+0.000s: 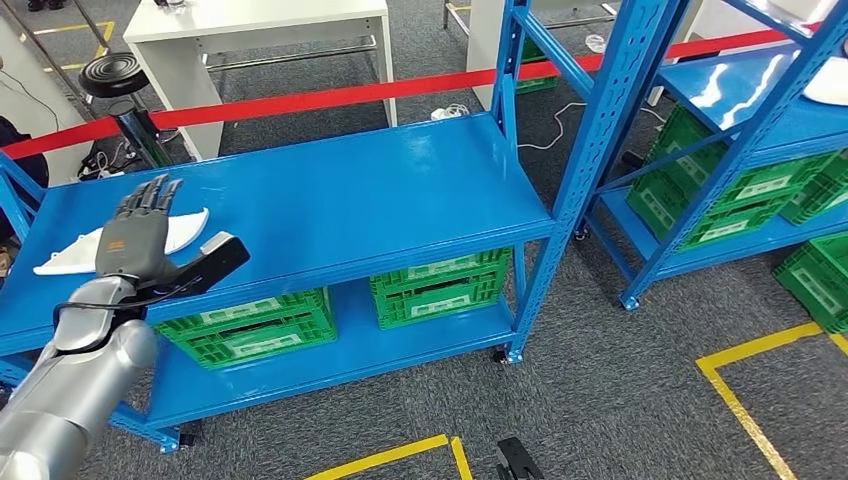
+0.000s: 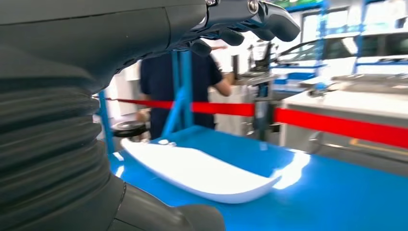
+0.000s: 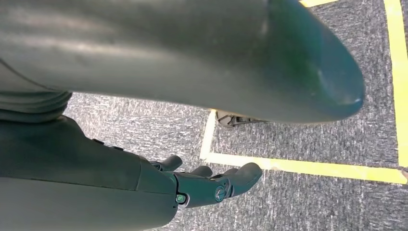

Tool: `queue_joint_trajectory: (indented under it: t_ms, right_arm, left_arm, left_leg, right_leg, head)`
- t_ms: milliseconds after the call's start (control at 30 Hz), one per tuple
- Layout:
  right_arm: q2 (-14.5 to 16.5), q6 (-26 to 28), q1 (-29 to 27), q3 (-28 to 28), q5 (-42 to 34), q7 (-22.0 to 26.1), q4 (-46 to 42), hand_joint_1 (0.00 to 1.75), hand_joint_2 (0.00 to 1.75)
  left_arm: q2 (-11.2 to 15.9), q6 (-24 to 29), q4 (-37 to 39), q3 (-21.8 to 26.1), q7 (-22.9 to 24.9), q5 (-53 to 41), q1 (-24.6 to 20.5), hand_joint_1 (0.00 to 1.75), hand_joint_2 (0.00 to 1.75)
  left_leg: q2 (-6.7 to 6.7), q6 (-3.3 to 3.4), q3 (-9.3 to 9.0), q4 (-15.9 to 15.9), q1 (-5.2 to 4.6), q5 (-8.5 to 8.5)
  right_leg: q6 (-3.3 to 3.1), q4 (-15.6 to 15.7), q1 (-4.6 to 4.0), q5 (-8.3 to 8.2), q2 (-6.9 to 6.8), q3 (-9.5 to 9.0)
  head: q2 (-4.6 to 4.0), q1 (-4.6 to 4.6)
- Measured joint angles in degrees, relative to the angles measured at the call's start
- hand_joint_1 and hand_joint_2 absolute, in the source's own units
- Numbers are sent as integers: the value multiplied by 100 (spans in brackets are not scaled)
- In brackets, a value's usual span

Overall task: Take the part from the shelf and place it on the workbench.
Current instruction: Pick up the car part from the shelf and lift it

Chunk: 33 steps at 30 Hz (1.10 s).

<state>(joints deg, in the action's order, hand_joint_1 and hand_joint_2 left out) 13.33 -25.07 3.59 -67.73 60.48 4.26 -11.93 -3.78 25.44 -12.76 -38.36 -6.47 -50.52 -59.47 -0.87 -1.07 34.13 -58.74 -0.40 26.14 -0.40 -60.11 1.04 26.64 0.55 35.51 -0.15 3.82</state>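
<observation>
- The white part (image 1: 180, 232) lies flat on the top board of the blue shelf (image 1: 360, 190), near its left end; it is a long, thin, curved piece tapering to a point at each end.
- In the head view the left hand (image 1: 140, 240) hovers over the middle of the part, palm down, fingers stretched forward and apart, thumb sticking out to the side; it holds nothing.
- In the left wrist view the part (image 2: 202, 173) lies on the blue board beneath the hand, with the dark fingers (image 2: 269, 21) spread above it and clear air between them and the part.
- The right hand (image 3: 211, 185) hangs over grey carpet (image 3: 308, 139) marked with yellow tape lines (image 3: 308, 167); its fingers are loosely curved and apart, and it is empty.
- Green crates (image 1: 440, 288) stand on the lower board of the shelf.
- A red tape barrier (image 1: 330, 98) runs behind the shelf, with a white table (image 1: 260, 25) and a black stool (image 1: 112, 72) beyond it.
- A second blue shelf (image 1: 740, 110) stands to the right, with more green crates beneath.
- In the left wrist view a person in a dark shirt (image 2: 163, 77) stands behind the barrier.
</observation>
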Motion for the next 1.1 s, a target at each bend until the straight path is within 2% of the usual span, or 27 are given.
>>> queue_joint_trajectory:
  t_ms: [233,433,567,700,900,1100]
  right_arm:
    - [-2,0,-7,-16,-23,91,0,0,0]
    - [-2,0,-13,-45,-5,124,0,0,0]
    - [-2,0,-33,-46,26,199,0,0,0]
    - [-2,0,-48,-46,81,197,-1,0,0]
    - [-2,0,-48,-46,128,198,0,0,0]
    - [-2,0,-49,-46,139,269,0,0,0]
  left_arm:
    - [419,-167,43,3,211,4,148,0,175]
    - [670,-189,65,11,337,-1,218,0,175]
    - [856,-172,66,35,393,6,273,0,0]
    - [1009,-6,65,146,306,87,351,0,0]
    - [1058,156,61,268,269,101,382,0,0]
    - [1065,288,54,382,279,119,368,0,0]
  left_leg:
    - [2,-2,0,0,0,-1]
    - [-1,-2,2,0,0,-1]
    - [3,-3,1,0,0,0]
    - [3,-4,0,0,0,0]
    - [-4,-4,2,0,0,0]
    - [9,68,11,-33,-32,41]
  right_leg:
    - [0,0,-1,0,1,0]
    - [0,1,0,1,-1,-1]
    - [0,1,0,1,3,0]
    - [0,2,-2,1,3,0]
    - [0,3,-2,1,-1,-2]
    - [42,33,27,-9,3,-11]
  head:
    - [0,1]
    - [0,1]
    - [0,1]
    - [0,0]
    - [0,1]
    - [0,-2]
